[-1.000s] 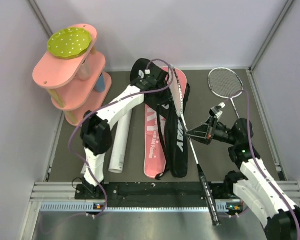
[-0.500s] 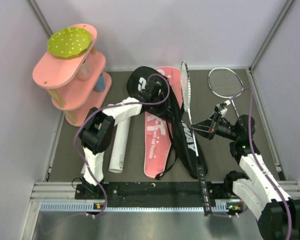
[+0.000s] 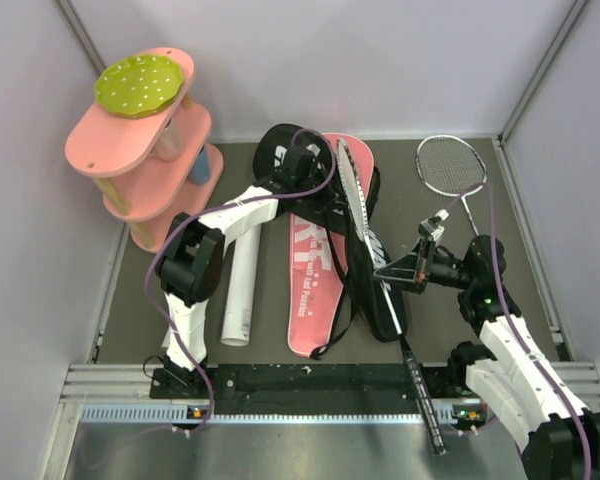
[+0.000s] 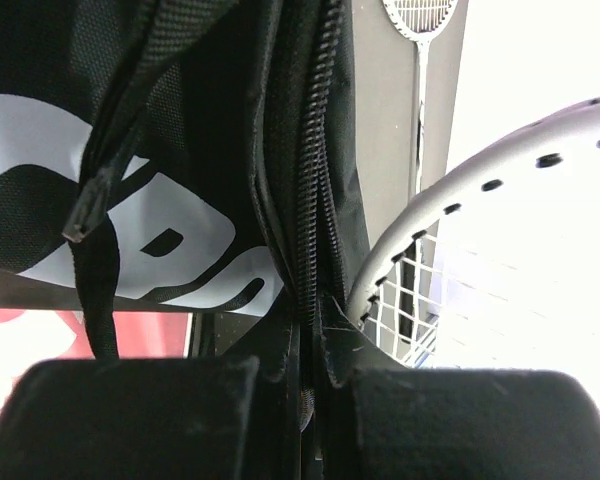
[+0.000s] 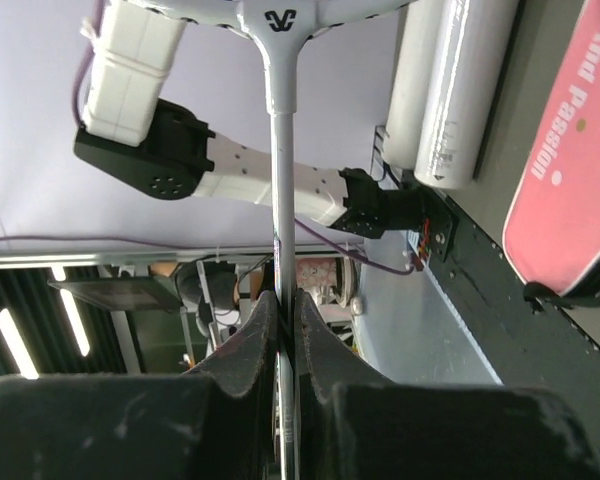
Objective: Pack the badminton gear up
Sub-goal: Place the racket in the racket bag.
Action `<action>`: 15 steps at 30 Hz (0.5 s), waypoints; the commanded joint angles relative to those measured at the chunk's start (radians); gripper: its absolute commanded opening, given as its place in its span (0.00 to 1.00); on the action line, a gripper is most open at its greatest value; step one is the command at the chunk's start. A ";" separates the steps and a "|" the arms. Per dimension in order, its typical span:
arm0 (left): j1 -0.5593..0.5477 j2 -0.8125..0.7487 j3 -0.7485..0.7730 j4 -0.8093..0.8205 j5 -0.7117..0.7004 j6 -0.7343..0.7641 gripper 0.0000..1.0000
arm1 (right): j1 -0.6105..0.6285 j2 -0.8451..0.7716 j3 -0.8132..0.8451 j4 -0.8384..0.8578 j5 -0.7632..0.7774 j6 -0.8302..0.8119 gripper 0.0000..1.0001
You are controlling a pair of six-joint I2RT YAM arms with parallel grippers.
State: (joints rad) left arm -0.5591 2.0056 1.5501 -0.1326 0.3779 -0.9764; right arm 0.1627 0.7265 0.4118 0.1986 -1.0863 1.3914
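Apparently left claw [image 4: 308, 375] pinches bag [image 4: 200, 120], right claw [image 5: 283, 320] racket [image 5: 281, 160].

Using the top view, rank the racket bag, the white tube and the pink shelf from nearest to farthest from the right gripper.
Measured from the right gripper, which is clamped on a racket shaft:
1. Racket bag: right beside it, mid-table on its left.
2. White tube: farther left, beyond the bag.
3. Pink shelf: far-left back corner.
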 commanded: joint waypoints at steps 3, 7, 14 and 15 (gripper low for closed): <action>0.007 0.013 0.064 -0.015 -0.016 -0.013 0.00 | 0.028 -0.021 -0.010 -0.044 -0.012 -0.035 0.00; 0.007 0.024 0.082 -0.051 -0.025 -0.037 0.00 | 0.029 -0.039 0.031 -0.285 0.035 -0.191 0.00; 0.007 -0.022 0.122 -0.165 -0.016 0.025 0.00 | 0.031 0.000 0.033 -0.429 0.121 -0.368 0.00; 0.007 -0.031 0.131 -0.200 -0.017 0.050 0.00 | 0.029 0.022 0.033 -0.429 0.117 -0.377 0.00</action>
State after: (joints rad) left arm -0.5575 2.0247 1.5986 -0.2592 0.3504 -0.9916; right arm 0.1833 0.7055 0.4145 -0.1089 -1.0218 1.1210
